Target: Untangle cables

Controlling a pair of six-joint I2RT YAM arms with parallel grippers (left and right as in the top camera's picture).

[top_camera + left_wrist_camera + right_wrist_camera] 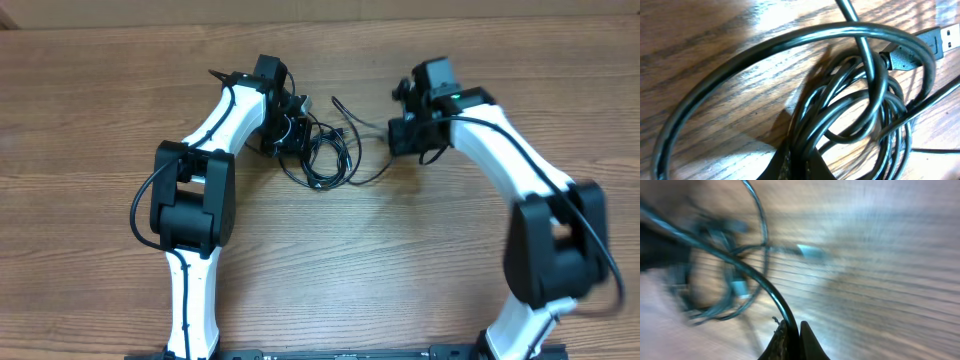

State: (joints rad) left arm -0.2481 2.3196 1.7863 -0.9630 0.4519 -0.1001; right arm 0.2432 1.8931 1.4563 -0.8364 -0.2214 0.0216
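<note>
**Both hands closed on the cables; pulling-apart step in hand**

The cables (325,158) lie as one tangle of loops on the tabletop (100,90). They sit in its far half, about midway between the left and right edges.

The left hand (288,128) is at the tangle's left side, closed on the bunched loops. Its wrist view shows several coils running into the closed grip, with a plug (939,42) lying free beyond them.

The right hand (404,136) is at the tangle's right side, closed on a single strand. Its wrist view is blurred, so finer detail cannot be told.

Judgement: both grasps appear made, and the separating step is in hand. The next move calls for drawing the hands apart slowly, watching that the loops slip rather than tighten.

Room: bare wood lies open toward the left, right and near edges. There is less toward the far edge.
</note>
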